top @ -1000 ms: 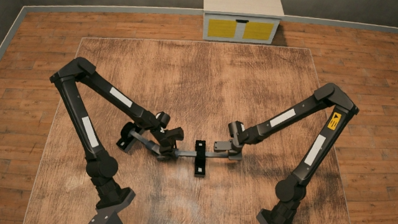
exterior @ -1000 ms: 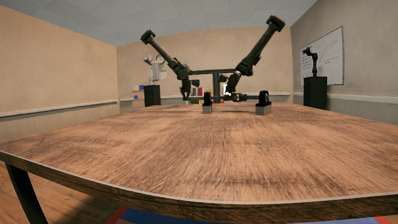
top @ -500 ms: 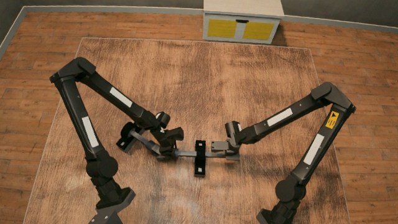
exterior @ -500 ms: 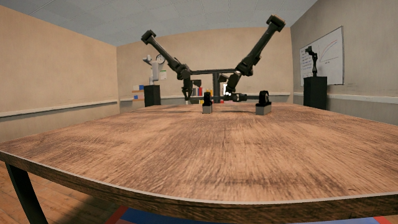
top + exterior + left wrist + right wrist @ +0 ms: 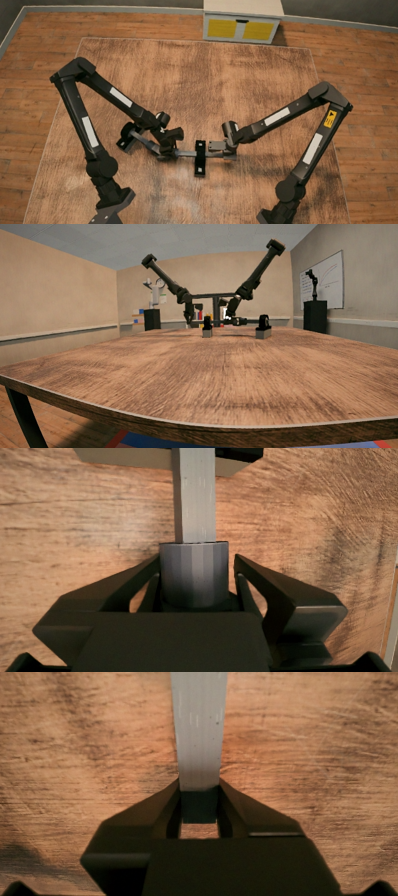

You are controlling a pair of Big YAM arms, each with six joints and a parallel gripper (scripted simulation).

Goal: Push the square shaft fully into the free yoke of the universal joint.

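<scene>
With the middle support block as landmark, the square shaft runs through its opening above the surface. On one side the left end effector grasps the round free yoke, whose mouth meets the shaft, inserted depth unclear; opposite, the right end effector grasps the shaft's other end.

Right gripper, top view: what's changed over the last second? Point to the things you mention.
The right gripper (image 5: 230, 155) (image 5: 188, 321) (image 5: 199, 783) moved slightly leftward in the picture, toward the universal joint (image 5: 152, 146) (image 5: 240, 321) (image 5: 195, 575), carrying the square shaft (image 5: 186, 154) (image 5: 197, 498) (image 5: 200, 732) along. No visible grab or release. The left gripper (image 5: 169, 154) (image 5: 228, 317) (image 5: 198, 560), joint and both support blocks (image 5: 199, 158) (image 5: 125, 140) (image 5: 207, 333) (image 5: 263, 333) (image 5: 125, 457) look unmoved.
</scene>
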